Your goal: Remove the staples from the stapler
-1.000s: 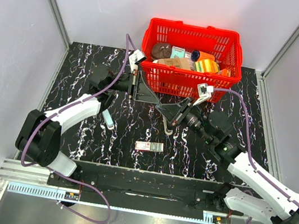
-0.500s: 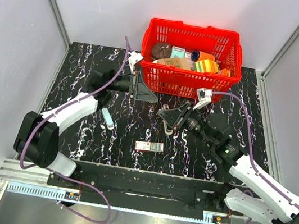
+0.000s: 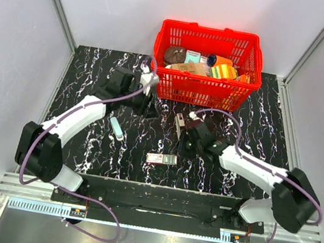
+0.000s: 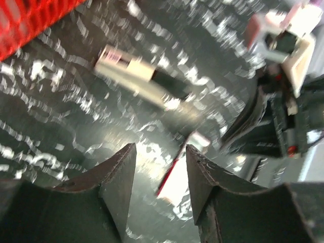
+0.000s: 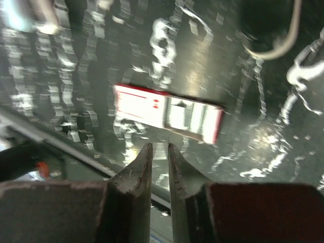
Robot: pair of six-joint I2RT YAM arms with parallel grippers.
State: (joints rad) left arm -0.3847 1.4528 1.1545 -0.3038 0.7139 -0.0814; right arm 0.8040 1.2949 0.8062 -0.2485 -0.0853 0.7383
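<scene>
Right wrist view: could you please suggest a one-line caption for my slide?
Right gripper, shut and empty, poised near a flat red-and-white box on the black marbled table.

1. The left end effector point(image 4: 160, 150) is closed a second ago; its jaws now stand apart.
2. The right end effector point(image 5: 159, 148) swings down low over the surface point(image 3: 262, 113), close to the red-and-white box point(image 5: 167, 114).
3. The right arm now lies lower.
</scene>
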